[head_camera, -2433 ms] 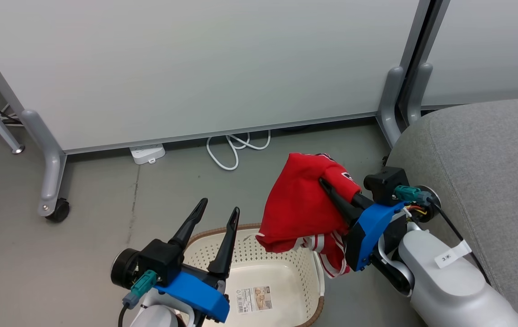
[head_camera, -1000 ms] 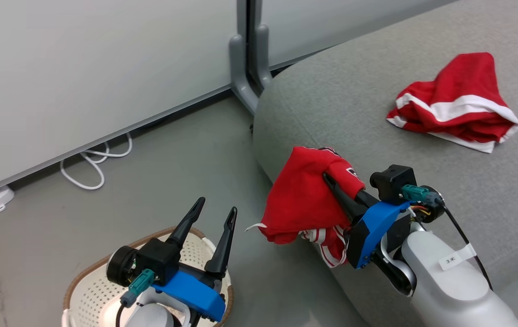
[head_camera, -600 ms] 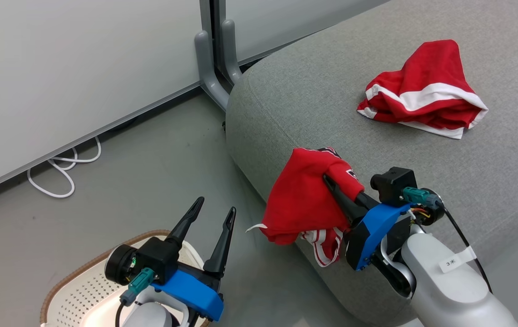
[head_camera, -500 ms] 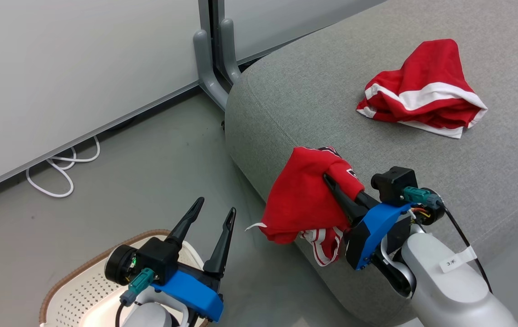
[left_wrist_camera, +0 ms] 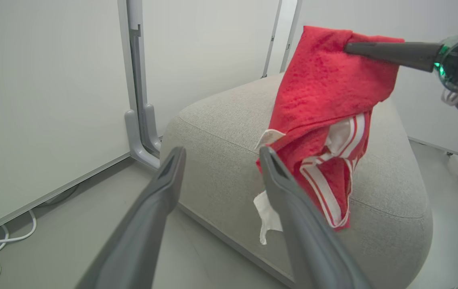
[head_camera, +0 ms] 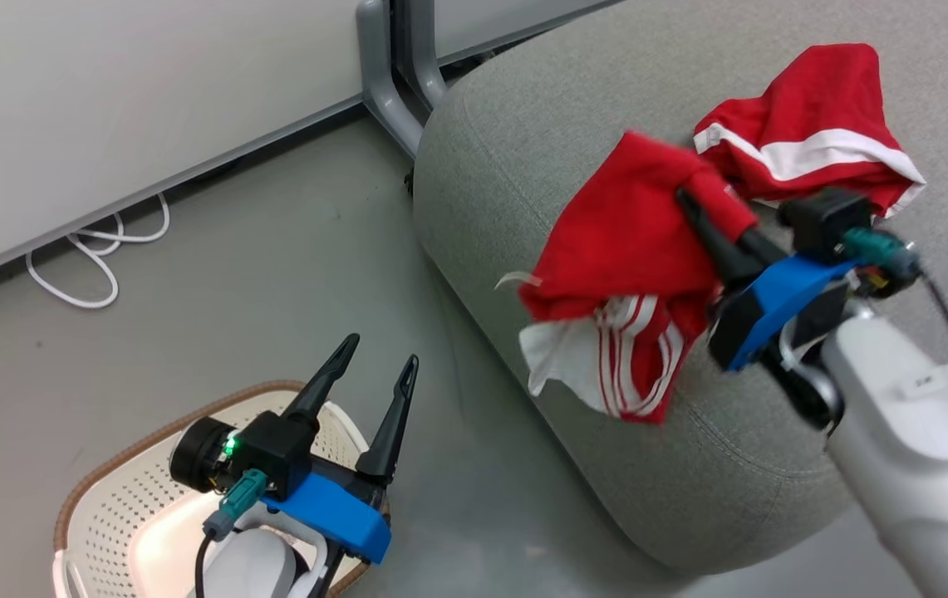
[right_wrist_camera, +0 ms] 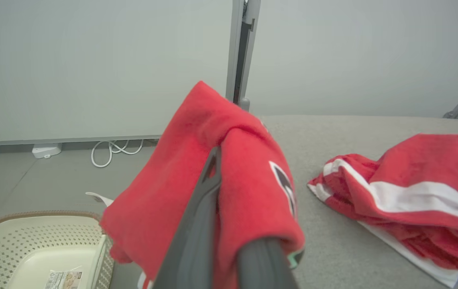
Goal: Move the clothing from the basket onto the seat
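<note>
While the jersey (head_camera: 623, 241) was gripped by the right gripper (head_camera: 683, 199), whose fingers were closed hard on the cloth, the left gripper (head_camera: 382, 349) was spread wide with nothing in it, over the basket (head_camera: 120, 498) at 7 o'clock in the head view. The jersey was carried in the air at 2 o'clock, above the rounded near corner of the seat (head_camera: 573, 100), with its striped hem hanging past the edge. The striped piece (head_camera: 806, 133) was laid on the seat at 1 o'clock, just behind the gripper.

A slip to the floor was judged the main risk. If the cloth were let go here, most of its weight would be left over the corner and it could be dragged off by the hanging hem. A snag was also thought possible, since cloth was draped over one finger and might be carried back with it. The striped piece could be knocked or pulled along if the gripper were driven toward 1 o'clock.

Little writing could be read. A black, white-edged mark (right_wrist_camera: 283, 186) was seen on the jersey, folded so that no figure could be made out. A printed paper label (right_wrist_camera: 62, 279) was seen on the basket floor, too small to be read. A white tag (head_camera: 935, 378) on the right forearm was blurred.
</note>
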Robot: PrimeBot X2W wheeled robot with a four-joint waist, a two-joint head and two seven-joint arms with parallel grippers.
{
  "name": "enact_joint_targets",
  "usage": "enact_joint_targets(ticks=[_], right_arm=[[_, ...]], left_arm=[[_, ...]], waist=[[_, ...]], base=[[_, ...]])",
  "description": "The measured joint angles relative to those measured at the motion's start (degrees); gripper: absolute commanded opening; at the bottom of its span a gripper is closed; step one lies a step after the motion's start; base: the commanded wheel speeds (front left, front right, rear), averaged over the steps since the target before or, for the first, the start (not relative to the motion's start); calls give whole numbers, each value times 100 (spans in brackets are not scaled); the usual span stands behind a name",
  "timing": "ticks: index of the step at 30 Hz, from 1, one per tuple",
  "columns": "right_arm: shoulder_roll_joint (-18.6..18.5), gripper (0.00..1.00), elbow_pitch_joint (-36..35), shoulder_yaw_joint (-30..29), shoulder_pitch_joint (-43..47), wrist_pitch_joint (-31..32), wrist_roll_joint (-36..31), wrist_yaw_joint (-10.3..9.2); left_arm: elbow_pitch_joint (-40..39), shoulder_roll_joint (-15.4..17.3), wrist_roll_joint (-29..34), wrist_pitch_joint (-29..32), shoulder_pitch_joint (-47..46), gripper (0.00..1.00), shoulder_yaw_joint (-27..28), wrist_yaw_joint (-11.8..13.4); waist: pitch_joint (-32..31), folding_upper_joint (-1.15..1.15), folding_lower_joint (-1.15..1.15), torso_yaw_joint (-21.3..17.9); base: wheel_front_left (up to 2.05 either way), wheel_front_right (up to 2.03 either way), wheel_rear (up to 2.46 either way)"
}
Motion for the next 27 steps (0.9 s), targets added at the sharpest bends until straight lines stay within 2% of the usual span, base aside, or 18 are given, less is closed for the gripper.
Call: enact_joint_targets(ticks=[11,17,21,27], right_arm=[[-1090,0,-154,-1601,-1301,132,-189,0],[-1417,0,9,-2683,-1588,42,-304,0],[-1441,0,291,-3287,-1594,-169,-542,0],[-1095,0,912,-3830,-1420,-459,-801,0]], left_arm=[[-261,425,87,0,-609,100,-243,0],[-522,726,155,0,-1050,100,-359,0],[-701,871,223,0,-1291,100,-369,0],[-818,983,311,0,-1452,100,-404,0]], waist=[[941,0,0,258],[1596,0,0,444],[2046,0,1,562],[2611,0,1,733]], base=[[0,0,0],[0,0,0],[0,0,0],[0,0,0]])
